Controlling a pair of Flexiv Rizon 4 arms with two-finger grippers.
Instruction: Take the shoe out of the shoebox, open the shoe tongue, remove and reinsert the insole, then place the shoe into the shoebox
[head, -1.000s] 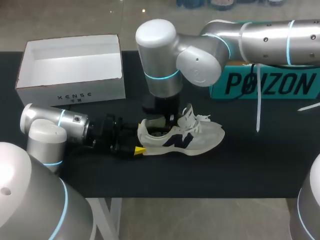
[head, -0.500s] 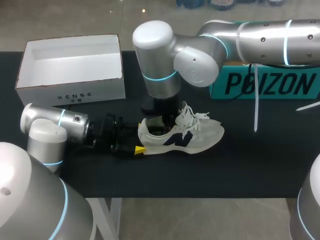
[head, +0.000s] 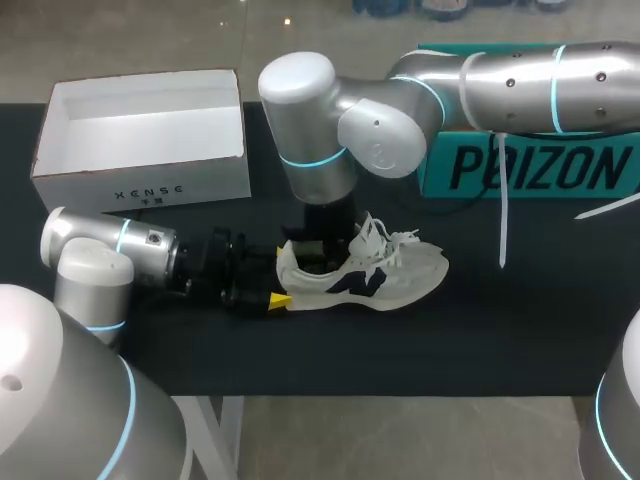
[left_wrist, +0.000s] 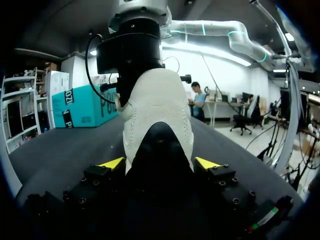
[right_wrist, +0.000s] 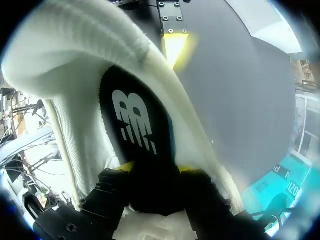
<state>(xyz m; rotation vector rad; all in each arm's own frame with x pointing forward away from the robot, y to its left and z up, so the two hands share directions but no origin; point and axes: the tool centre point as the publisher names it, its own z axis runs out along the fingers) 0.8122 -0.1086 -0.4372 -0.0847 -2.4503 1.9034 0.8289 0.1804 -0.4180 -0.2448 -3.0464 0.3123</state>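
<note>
Shoe (head: 400, 275): pale sneaker upright on the dark counter (head: 500, 330), outside the open white shoebox (head: 140, 185) | Left end effector (left_wrist: 157, 162): yellow tips clamped on the shoe's heel from both sides | Right end effector (right_wrist: 152, 169): down in the shoe's opening, tips pinching the black insole (right_wrist: 132, 120)

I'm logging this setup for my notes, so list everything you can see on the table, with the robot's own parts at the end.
shoe: one, off-white with a dark side logo, upright on its sole mid-table
insole: one, black with a white logo, inside the shoe
shoebox: one, white, open, far left of the table
teal box: one, dark lettering, far right of the table
table: one, black top
left gripper: one, yellow tips, clamped on the shoe's heel
right gripper: one, yellow tips, down in the shoe's opening, pinching the insole
</note>
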